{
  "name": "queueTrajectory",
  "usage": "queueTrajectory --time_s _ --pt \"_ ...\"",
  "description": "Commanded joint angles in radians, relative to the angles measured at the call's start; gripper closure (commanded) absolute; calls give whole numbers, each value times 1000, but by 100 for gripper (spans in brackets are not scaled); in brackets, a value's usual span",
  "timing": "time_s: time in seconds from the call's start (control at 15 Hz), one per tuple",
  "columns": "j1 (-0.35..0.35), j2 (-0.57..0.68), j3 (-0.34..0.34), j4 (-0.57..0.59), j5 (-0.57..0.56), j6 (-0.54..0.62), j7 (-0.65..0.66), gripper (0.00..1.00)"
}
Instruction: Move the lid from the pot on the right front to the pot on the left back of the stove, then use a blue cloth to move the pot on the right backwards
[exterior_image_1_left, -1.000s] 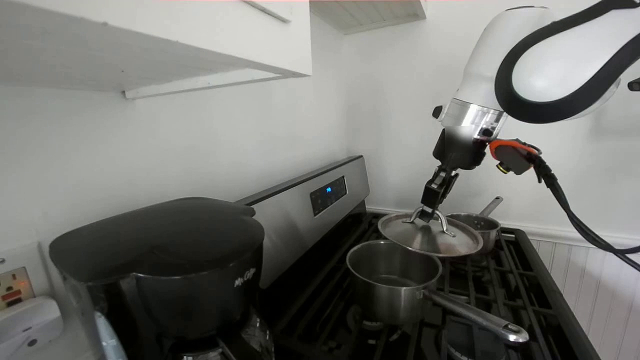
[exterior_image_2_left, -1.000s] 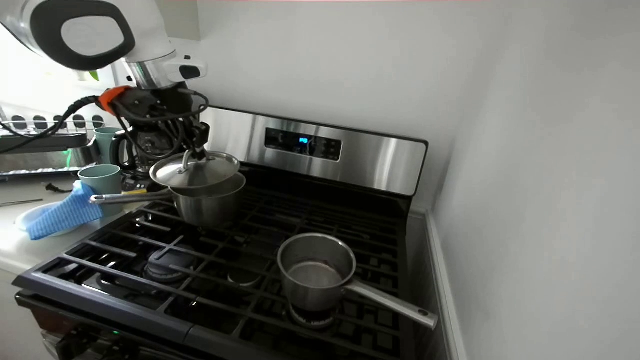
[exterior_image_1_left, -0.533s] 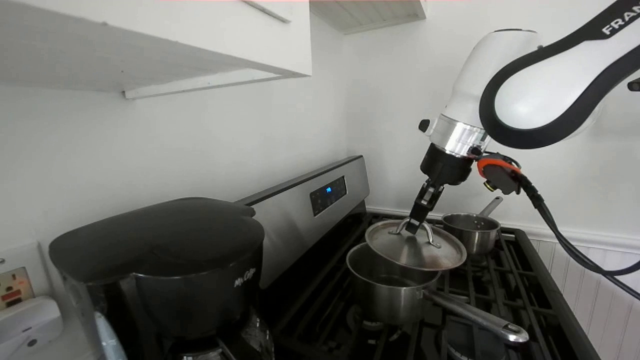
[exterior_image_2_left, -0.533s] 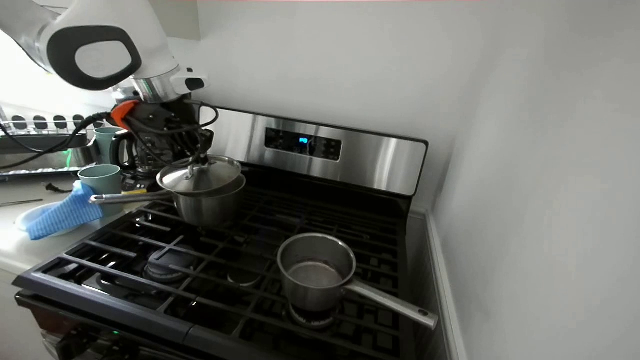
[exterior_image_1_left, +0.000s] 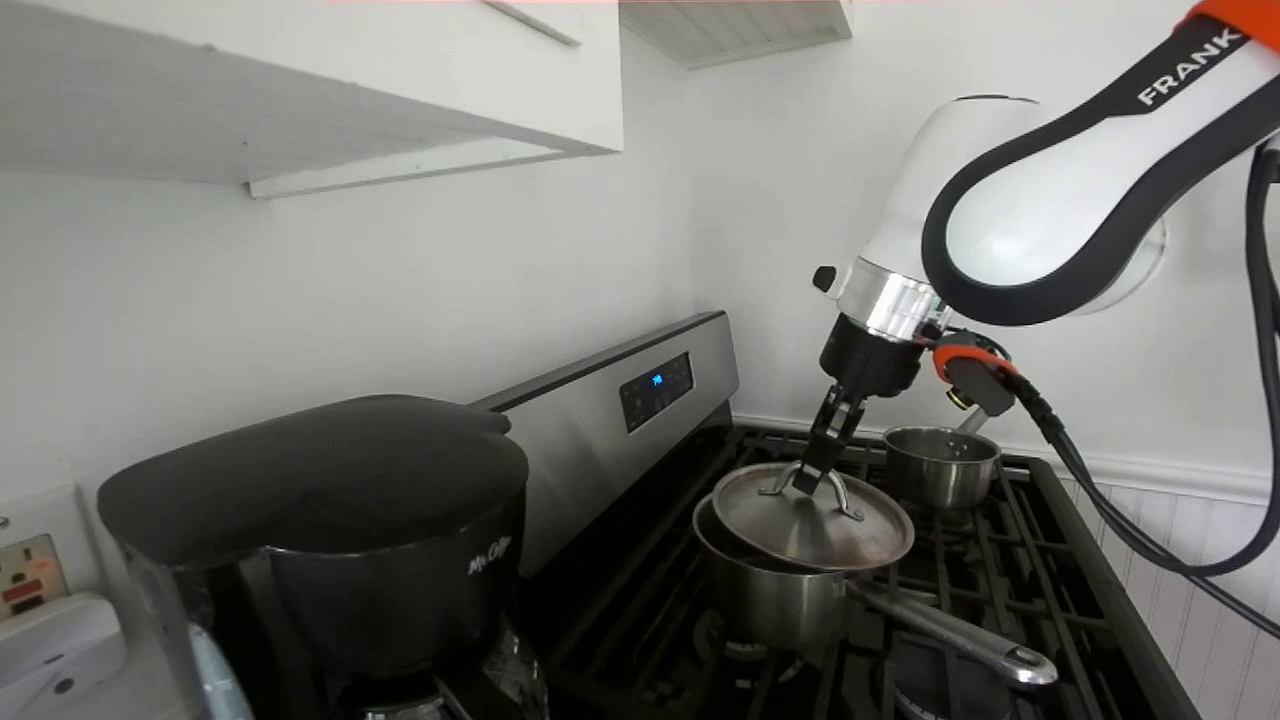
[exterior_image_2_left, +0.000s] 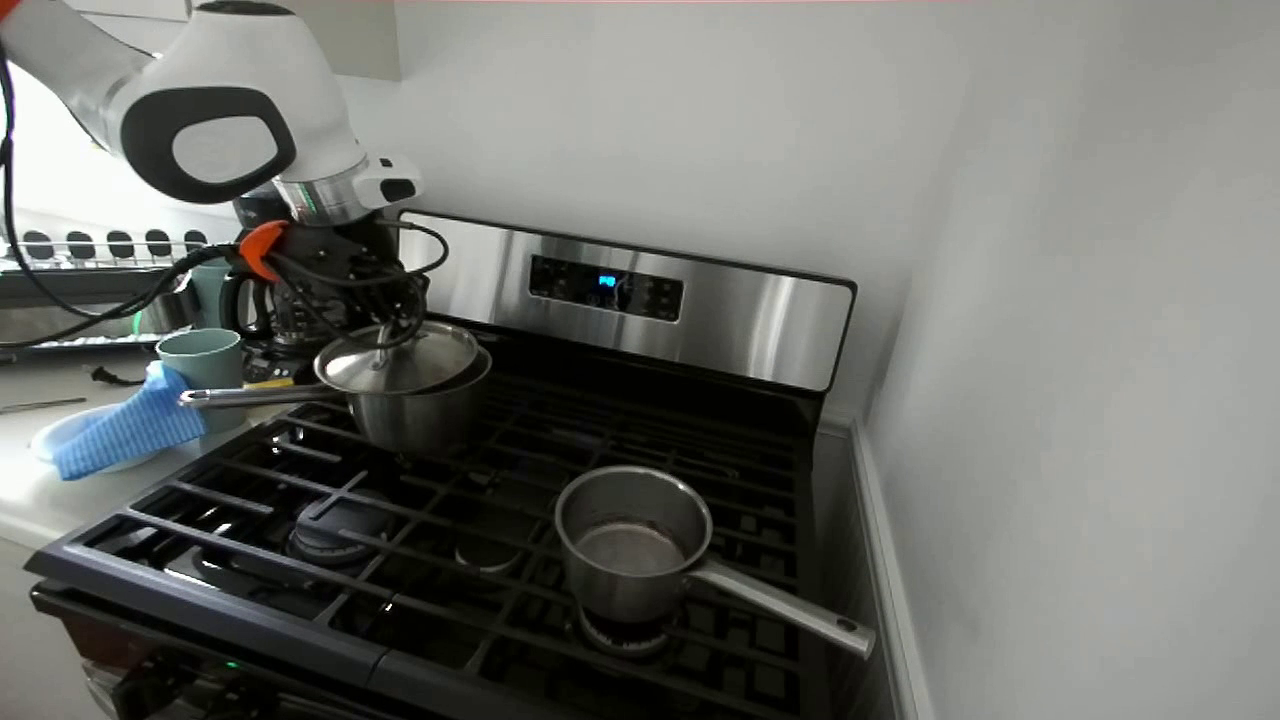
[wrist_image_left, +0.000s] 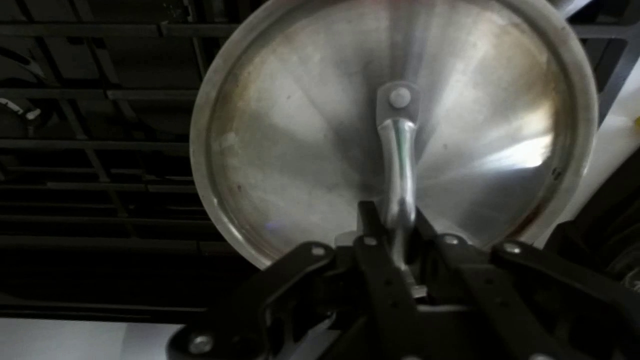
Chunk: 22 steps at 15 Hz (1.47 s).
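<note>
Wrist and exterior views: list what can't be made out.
Left back pot: inside mostly hidden by the lid, both exterior views.
Lid, wrist view: upper edge cut off by the frame, lower part hidden by the gripper.
White dish: partly hidden by the blue cloth in an exterior view.
Stove display: characters too small to read, both exterior views.

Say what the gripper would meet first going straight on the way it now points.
Likely the pot beneath, at its rim: the gripper points down, jaws closed on the handle of the lid, so the lid leads. Whether lid and rim touch now is unclear.
</note>
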Motion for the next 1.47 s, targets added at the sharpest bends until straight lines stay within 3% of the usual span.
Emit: queueTrajectory --time_s 0.0,1.4 --pt "-6 35 16 40 34 7 -50 96" --pt "-51 156 58 151 10 -21 -41 96"
